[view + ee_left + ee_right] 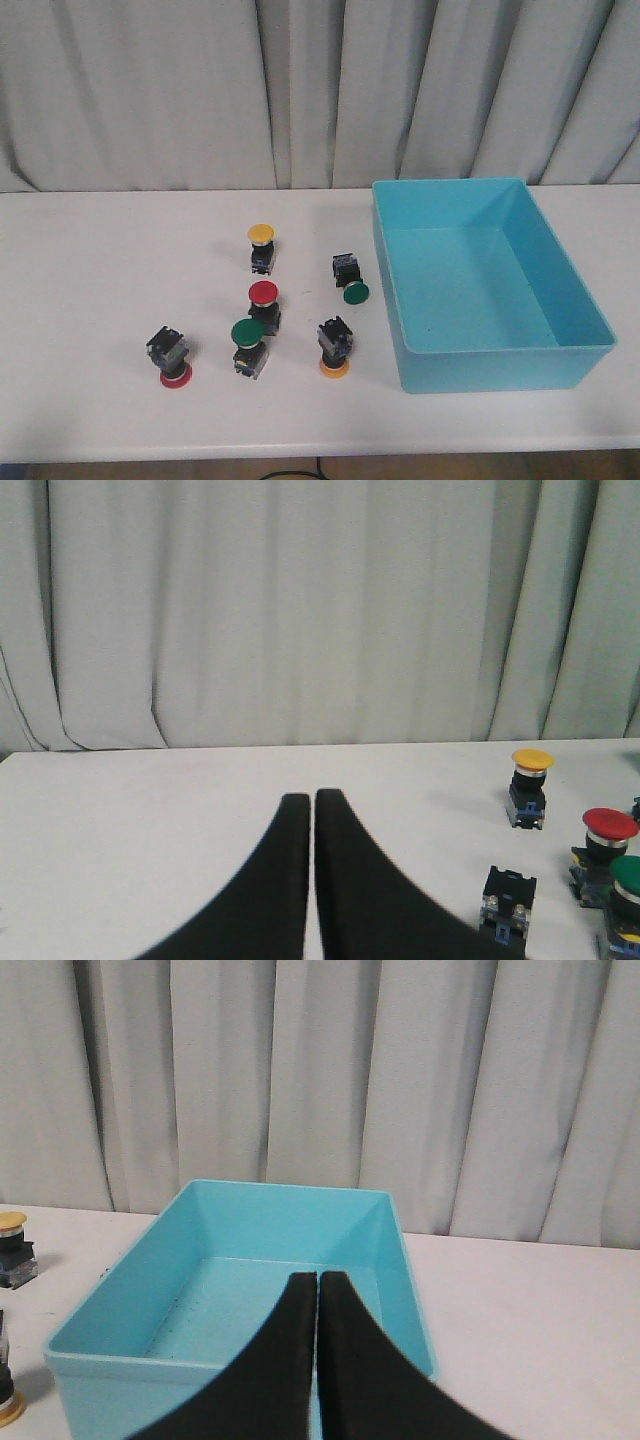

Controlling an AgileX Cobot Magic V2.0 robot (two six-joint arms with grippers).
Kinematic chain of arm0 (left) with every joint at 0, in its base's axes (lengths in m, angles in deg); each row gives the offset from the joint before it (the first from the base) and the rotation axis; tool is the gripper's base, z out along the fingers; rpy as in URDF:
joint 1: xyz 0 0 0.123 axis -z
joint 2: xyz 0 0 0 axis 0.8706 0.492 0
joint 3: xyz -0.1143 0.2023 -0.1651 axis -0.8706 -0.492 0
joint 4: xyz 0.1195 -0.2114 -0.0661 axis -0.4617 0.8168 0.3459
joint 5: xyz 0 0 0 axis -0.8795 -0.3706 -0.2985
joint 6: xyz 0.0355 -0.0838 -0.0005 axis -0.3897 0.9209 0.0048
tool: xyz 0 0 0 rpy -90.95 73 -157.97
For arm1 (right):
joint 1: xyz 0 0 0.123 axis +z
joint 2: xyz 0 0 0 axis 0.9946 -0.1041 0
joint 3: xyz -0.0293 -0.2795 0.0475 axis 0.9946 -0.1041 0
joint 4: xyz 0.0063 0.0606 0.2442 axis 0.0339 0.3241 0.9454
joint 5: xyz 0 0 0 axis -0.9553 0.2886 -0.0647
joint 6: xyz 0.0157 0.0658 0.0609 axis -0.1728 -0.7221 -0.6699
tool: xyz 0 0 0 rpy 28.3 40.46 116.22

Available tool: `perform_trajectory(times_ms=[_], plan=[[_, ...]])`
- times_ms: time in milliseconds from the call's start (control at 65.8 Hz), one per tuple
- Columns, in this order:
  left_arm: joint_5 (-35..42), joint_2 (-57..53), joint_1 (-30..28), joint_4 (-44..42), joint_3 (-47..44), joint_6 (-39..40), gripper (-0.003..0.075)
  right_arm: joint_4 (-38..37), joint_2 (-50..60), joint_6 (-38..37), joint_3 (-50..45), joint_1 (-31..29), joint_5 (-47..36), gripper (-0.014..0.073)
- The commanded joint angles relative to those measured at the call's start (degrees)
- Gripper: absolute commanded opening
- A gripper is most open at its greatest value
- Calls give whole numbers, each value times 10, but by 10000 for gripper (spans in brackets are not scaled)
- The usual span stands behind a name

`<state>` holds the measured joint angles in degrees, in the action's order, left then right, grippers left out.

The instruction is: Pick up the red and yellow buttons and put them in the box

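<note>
- Front view: the turquoise box point(490, 285) sits on the right of my white table point(90, 300), nothing inside it. Left of it six buttons are scattered: a yellow button point(261, 246) upright at the back, a red button point(264, 305) upright in the middle, a green button point(247, 346) just in front of it, another green one point(349, 279) tipped over nearest the box, a tipped yellow one point(335, 347), and a tipped red one point(170, 355) farthest left. Grey curtains point(200, 90) hang behind.
- Left wrist view: my left pincer point(312, 802) is pressed together, holding nothing, over bare table; the buttons lie off to one side.
- Right wrist view: my right pincer point(317, 1281) is together too, empty, in front of the box point(120, 1290).
</note>
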<state>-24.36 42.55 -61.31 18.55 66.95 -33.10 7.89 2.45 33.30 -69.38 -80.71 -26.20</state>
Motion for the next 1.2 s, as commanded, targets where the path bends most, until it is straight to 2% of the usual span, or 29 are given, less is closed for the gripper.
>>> perform_trajectory(times_ms=[0,912,1049,1185], plan=[[39,-8,-1,4,-16,2,-6,-3,4,3,-5,-4,-45,-3],[51,-8,-1,5,-9,4,-6,-4,4,3,-4,-4,-51,-3],[56,-8,2,6,53,26,-6,-1,4,-4,36,-4,-34,-3],[50,10,2,5,154,16,-6,-1,-9,-4,151,-4,43,-3]])
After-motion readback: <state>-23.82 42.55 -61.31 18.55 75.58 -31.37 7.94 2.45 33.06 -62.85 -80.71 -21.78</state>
